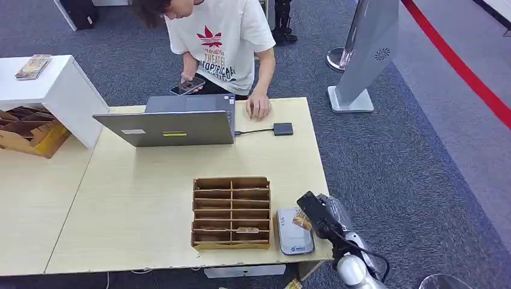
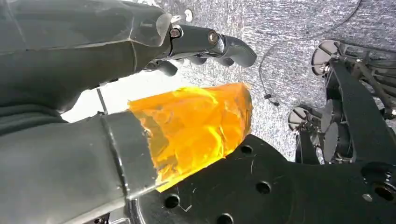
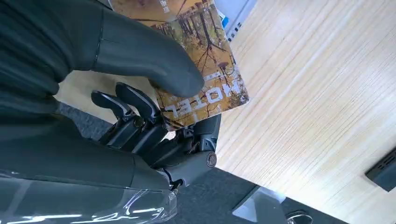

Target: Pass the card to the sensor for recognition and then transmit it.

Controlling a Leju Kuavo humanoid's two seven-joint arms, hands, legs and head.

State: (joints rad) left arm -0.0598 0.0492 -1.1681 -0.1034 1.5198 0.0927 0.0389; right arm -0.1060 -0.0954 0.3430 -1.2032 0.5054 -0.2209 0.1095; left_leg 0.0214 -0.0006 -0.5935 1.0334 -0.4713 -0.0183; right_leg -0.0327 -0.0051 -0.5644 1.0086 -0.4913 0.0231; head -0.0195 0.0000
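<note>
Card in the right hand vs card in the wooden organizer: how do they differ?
The held card is pinched by the right hand, lifted over the card reader; the organizer card lies loose in a slot of the organizer. The held one reads larger, its print visible. Both are brownish.

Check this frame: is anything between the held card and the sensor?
Nothing visible. The right hand holds the card just over the sensor, right of the wooden organizer.

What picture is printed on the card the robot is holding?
An autumn forest scene in brown and gold on the card, with white lettering; the right wrist view shows it best.
</note>
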